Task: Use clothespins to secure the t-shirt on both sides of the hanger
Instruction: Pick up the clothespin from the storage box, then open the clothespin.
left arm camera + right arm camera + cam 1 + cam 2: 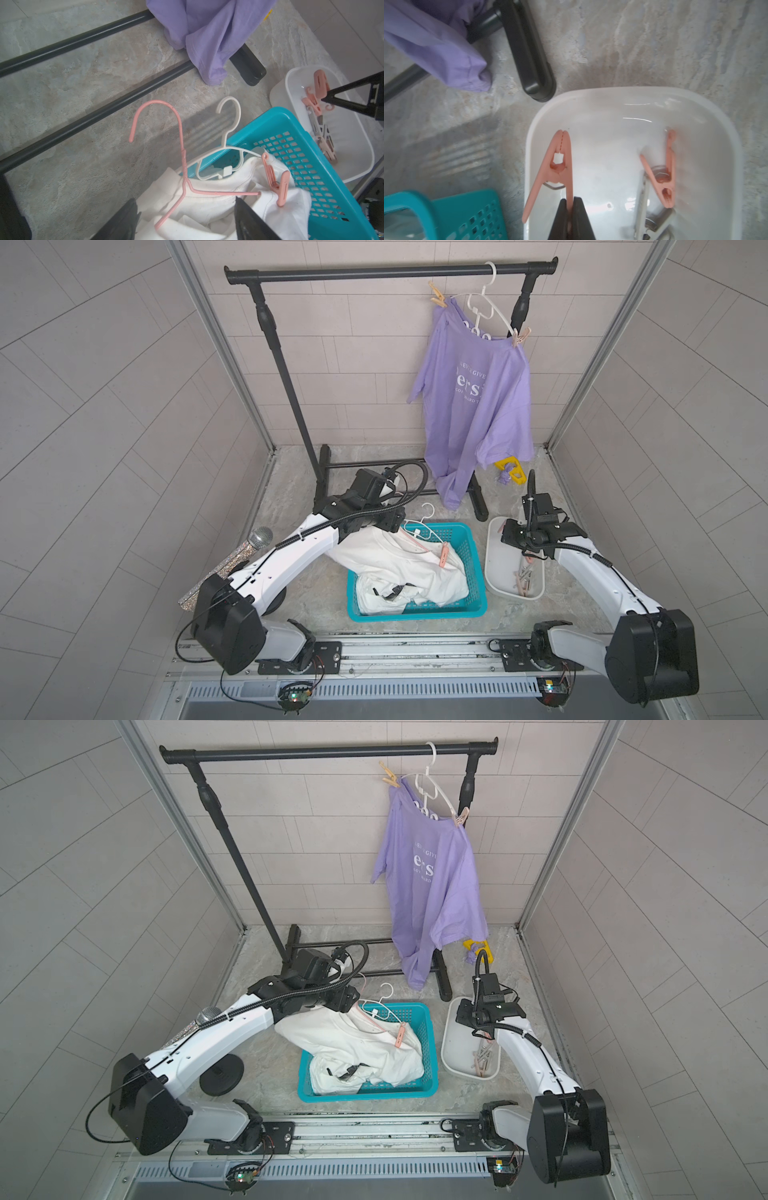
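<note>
A white t-shirt point(374, 560) point(218, 201) lies crumpled in the teal basket point(415, 616) on a pink wire hanger point(182, 133). One salmon-pink clothespin point(282, 189) point(444, 556) clips the shirt at one end of the hanger. My left gripper point(187, 220) hovers open just over the shirt, with the hanger's other arm between its fingers. In the white tub point(529, 145) point(494, 572) my right gripper point(569, 202) is shut on one leg of a salmon-pink clothespin point(560, 158). More clothespins point(664, 172) point(525, 576) lie loose in the tub.
A purple t-shirt point(473, 398) hangs pinned on a white hanger from the black rack point(374, 272), its hem draped over the rack's foot point(529, 52). A spare white hanger point(228, 124) leans on the basket. A microphone point(249, 547) stands at the left, a yellow object point(509, 468) behind the tub.
</note>
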Controlling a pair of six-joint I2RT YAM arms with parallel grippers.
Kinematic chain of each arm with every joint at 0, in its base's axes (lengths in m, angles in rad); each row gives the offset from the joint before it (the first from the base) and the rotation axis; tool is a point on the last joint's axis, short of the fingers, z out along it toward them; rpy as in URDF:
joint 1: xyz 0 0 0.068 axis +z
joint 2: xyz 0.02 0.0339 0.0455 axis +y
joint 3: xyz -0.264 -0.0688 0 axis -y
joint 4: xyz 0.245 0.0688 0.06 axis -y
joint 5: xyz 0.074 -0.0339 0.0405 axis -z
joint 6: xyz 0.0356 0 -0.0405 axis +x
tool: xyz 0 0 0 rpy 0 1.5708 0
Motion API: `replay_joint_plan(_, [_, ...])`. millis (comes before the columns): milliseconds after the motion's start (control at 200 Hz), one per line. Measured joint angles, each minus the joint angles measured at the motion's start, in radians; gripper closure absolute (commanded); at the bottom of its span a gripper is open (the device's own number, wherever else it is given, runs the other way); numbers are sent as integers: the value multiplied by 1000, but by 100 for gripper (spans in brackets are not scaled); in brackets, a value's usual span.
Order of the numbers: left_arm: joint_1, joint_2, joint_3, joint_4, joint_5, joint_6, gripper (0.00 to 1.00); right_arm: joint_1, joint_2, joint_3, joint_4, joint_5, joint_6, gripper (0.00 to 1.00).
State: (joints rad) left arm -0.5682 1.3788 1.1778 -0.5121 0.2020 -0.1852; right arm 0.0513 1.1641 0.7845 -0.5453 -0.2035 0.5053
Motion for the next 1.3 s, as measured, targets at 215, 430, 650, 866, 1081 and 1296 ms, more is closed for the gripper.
replay_joint_plan(215, [46, -22, 0, 20, 85, -53, 23, 37, -56, 12, 17, -145, 5, 100])
replay_joint_plan(430, [80, -32, -3, 66, 206, -114, 24, 113, -60, 14, 105, -299, 32, 100])
replay_joint_plan(650, [110, -32, -24, 148, 359, -190, 27, 234, -60, 14, 232, -383, 65, 100])
replay_joint_plan(866, [129, -15, -62, 248, 492, -271, 29, 301, -57, 14, 365, -431, 133, 100])
replay_joint_plan(1081, [129, -8, -110, 340, 555, -342, 30, 341, -11, 14, 500, -464, 225, 100])
replay_joint_plan(1296, [129, -8, -156, 486, 597, -442, 31, 400, 61, 14, 665, -500, 338, 100])
